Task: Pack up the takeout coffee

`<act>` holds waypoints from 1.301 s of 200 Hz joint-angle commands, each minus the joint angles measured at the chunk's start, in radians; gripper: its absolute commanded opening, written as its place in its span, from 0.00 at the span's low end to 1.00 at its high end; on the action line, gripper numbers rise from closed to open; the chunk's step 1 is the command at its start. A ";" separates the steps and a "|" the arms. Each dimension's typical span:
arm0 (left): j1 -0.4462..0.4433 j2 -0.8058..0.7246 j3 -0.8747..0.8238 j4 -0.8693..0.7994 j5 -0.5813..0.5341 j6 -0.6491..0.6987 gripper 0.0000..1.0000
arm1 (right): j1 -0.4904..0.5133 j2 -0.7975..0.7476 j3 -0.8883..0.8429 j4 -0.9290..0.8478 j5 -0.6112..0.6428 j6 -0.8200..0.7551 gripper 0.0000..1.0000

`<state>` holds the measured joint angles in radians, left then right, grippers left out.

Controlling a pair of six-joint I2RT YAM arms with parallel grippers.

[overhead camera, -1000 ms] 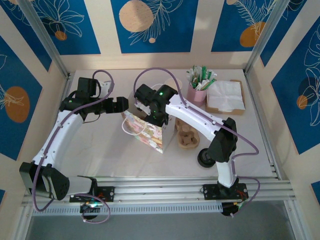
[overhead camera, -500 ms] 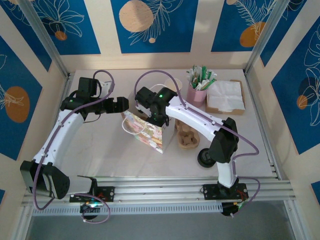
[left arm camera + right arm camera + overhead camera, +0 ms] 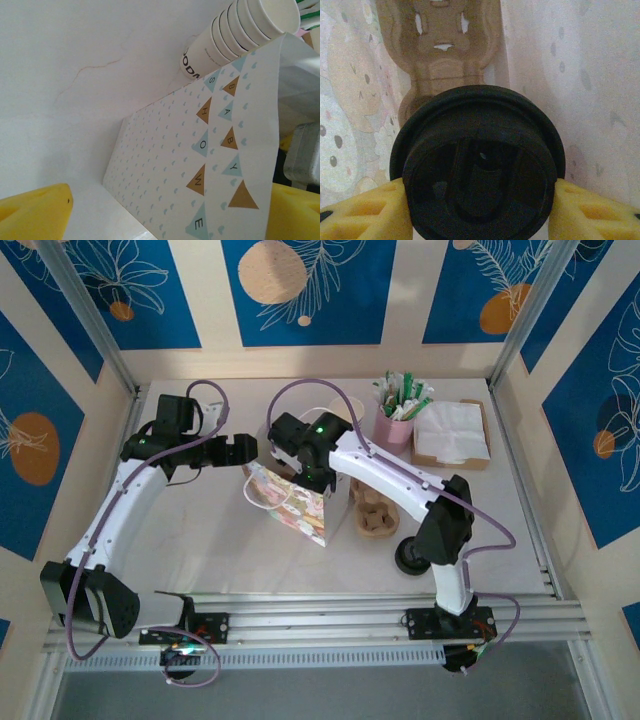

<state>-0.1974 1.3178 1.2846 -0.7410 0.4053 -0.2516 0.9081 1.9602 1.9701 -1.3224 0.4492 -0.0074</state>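
In the right wrist view my right gripper (image 3: pixel 480 212) is shut on a takeout coffee with a round black lid (image 3: pixel 479 167), its yellow fingers (image 3: pixel 362 212) pressed to both sides. The cup hangs between the inner walls of the patterned paper bag (image 3: pixel 580 75). From above, the right gripper (image 3: pixel 297 462) reaches into the top of the bag (image 3: pixel 292 506). A second takeout coffee (image 3: pixel 410 556) stands on the table near the right arm's base. My left gripper (image 3: pixel 243 450) is open beside the bag's left top corner. The bag's bunting-printed side (image 3: pixel 200 150) lies just beyond its spread fingers (image 3: pixel 35 212).
A brown cardboard cup holder (image 3: pixel 440 45) shows beyond the lid, and another (image 3: pixel 375 515) lies right of the bag. A stack of white paper cups (image 3: pixel 245 30) lies behind the bag. A pink cup of stirrers (image 3: pixel 396 423) and a napkin tray (image 3: pixel 452 435) stand at back right.
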 commanded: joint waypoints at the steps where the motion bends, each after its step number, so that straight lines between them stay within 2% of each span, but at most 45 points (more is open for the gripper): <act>1: -0.011 0.003 0.013 -0.014 -0.019 0.022 0.94 | 0.013 0.008 0.050 -0.064 0.015 0.006 0.59; 129: -0.011 0.003 0.014 -0.009 -0.016 0.015 0.94 | -0.004 0.071 -0.047 -0.030 -0.077 0.033 0.58; 260: -0.017 0.005 0.012 -0.009 -0.008 0.008 0.94 | -0.040 0.101 -0.234 0.084 -0.174 0.080 0.58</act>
<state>-0.1989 1.3178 1.2846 -0.7410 0.4053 -0.2523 0.8749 1.9575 1.8359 -1.2449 0.3885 0.0387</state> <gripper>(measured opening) 0.934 0.593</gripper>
